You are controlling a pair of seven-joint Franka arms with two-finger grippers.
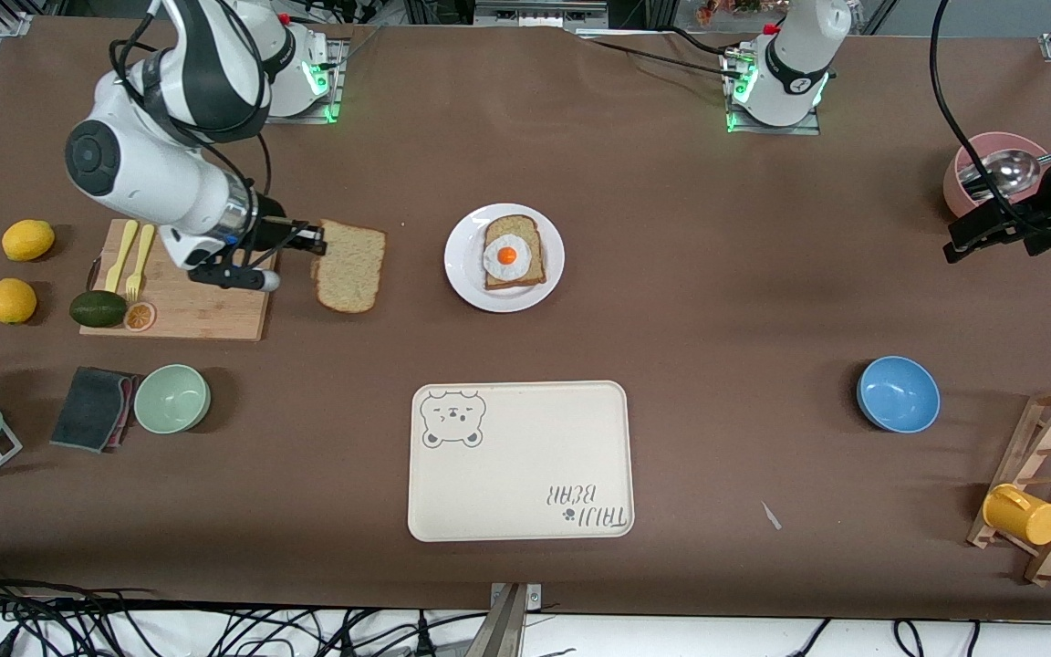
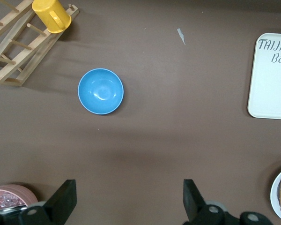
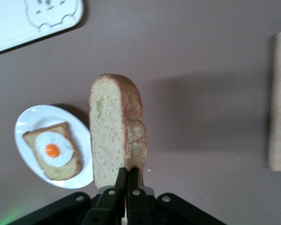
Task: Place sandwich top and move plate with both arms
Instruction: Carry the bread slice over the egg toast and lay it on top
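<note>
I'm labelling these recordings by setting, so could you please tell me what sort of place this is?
Most likely a robotics lab staged as a kitchen: two table-mounted arms, loose cables along the table edge, and kitchen props such as a cutting board and a plate with egg-topped bread.

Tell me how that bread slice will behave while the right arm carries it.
Pinched at one edge by the right gripper, the sandwich top juts out unsupported, so probably light and fairly stiff. Its soft crumb may compress or tear.

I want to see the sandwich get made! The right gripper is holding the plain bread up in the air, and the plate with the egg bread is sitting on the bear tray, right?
Not quite. The plate sits on the bare table, farther from the front camera than the bear tray, as the front view shows. The right gripper does hold the plain bread.
</note>
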